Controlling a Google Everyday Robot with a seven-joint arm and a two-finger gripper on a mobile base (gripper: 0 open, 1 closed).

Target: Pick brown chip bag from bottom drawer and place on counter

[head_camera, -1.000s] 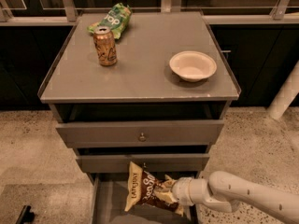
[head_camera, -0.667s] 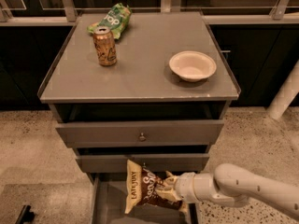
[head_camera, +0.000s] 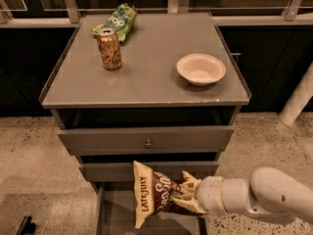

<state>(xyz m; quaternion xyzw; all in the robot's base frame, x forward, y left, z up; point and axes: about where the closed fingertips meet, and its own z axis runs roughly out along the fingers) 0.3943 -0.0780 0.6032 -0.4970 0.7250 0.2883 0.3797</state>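
Observation:
The brown chip bag (head_camera: 155,193), dark brown with a cream-yellow end strip and white lettering, hangs in the air in front of the lower drawers. My gripper (head_camera: 188,196) comes in from the lower right and is shut on the bag's right end. The bottom drawer (head_camera: 111,214) stands pulled open below the bag, its grey floor partly visible. The counter (head_camera: 146,72) is the flat grey cabinet top above, well higher than the bag.
On the counter stand a tan soda can (head_camera: 109,48), a green chip bag (head_camera: 116,21) at the back left, and a white bowl (head_camera: 201,69) at the right. Two knobbed drawers (head_camera: 146,140) sit slightly open above. A white post (head_camera: 297,102) stands at the right.
The bag has risen a little out of the bottom drawer with my gripper, and the arm has drawn slightly back to the right.

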